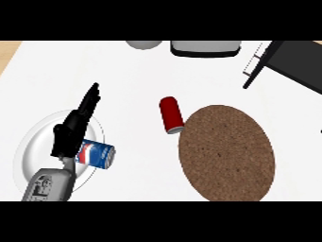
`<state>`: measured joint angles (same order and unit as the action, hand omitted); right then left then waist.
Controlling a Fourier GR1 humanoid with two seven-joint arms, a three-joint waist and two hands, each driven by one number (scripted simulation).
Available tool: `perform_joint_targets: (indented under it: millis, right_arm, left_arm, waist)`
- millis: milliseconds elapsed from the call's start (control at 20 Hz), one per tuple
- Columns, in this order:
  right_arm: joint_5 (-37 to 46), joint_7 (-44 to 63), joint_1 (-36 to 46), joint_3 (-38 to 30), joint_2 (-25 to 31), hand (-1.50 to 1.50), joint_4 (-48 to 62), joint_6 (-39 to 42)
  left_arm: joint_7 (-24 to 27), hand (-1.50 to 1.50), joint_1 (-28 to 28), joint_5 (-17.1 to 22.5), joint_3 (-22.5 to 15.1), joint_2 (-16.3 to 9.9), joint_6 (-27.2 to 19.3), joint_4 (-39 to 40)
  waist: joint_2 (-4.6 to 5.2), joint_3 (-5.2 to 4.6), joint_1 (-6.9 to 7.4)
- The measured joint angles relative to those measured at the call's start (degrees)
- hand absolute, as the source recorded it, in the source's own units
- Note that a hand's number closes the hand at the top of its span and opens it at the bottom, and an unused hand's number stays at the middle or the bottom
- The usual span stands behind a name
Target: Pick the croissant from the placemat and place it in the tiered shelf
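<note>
Head view, left hand [76, 124] fingers straight over plate [34, 142], blue can [96, 153] beside, placemat [226, 152] seemingly bare

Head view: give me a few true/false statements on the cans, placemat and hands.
1. The red can lies on its side by the placemat's left edge. True.
2. A croissant sits on the placemat. False: no croissant shows on it.
3. The blue can lies at the white plate. True.
4. The left hand is curled round the red can. False: its fingers are straight, over the plate.
5. The right hand is over the black shelf. False: it is not in view.
</note>
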<state>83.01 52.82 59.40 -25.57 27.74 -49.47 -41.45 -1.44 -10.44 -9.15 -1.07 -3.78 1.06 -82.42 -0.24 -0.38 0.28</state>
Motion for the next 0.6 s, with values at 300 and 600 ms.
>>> perform_joint_targets:
  millis: [300,600]
  right_arm:
    - [-4.85,-1.17,-0.61,0.55,0.10,-1.50,-5.94,1.12]
    - [-5.54,0.27,0.69,-1.58,1.04,-1.50,-14.81,-0.02]
  left_arm:
    - [-1.03,0.00,-0.50,-0.19,-0.16,0.45,-0.26,-0.30]
    - [-0.41,0.00,-0.77,0.06,0.42,0.23,-0.12,0.55]
  waist:
    - [0.15,0.29,-0.16]
    - [-0.03,0.34,-0.67]
